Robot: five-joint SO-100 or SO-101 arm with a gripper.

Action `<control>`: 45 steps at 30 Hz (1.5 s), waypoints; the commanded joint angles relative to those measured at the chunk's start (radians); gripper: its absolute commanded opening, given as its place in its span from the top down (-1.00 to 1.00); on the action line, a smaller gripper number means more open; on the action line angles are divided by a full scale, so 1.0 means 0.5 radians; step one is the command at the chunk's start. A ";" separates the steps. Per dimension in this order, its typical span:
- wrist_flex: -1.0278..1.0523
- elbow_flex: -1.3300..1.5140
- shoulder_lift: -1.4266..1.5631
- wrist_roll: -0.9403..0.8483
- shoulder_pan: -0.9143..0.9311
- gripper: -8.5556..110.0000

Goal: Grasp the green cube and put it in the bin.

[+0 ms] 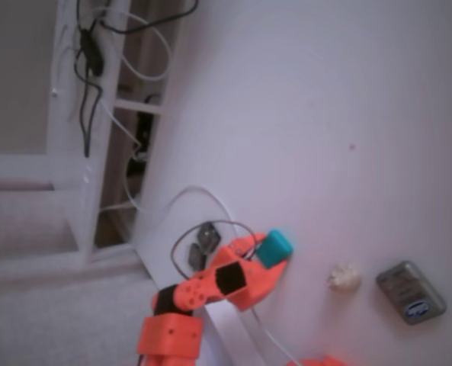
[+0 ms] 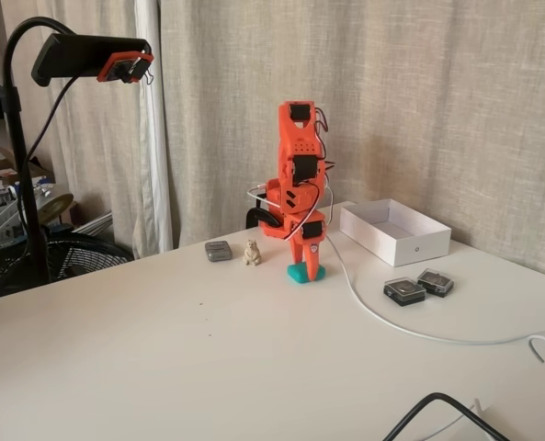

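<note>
Claw points straight down, closed around cube. Cube sits on tabletop, under orange arm. Bin stands near, to right. Tin far side.

A fixed view from above: soft focus throughout, washed-out pinkish-lilac cast, table dull and muted, cube at the jaws smeared at the edges. A fixed view from the side: sharp, even diffuse daylight through the curtain behind the arm, faint shadows, no glare.
</note>
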 commanded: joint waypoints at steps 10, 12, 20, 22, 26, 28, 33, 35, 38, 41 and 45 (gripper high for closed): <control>-0.147 -0.095 0.049 0.012 -0.040 1.00; -0.163 -0.141 0.052 0.018 -0.061 1.00; -0.316 -0.206 0.233 0.117 -0.255 1.00; -0.316 -0.193 0.242 0.117 -0.282 1.00; -0.368 -0.163 0.224 0.117 -0.255 0.95; -0.442 -0.169 0.249 0.138 -0.221 0.85; -0.657 -0.193 0.273 0.301 -0.190 0.66; -0.693 -0.215 0.206 0.307 -0.187 0.66; -0.696 -0.239 0.095 0.307 -0.166 0.66; -0.730 -0.239 0.021 0.377 -0.135 0.49; -0.770 -0.239 -0.021 0.383 -0.126 0.45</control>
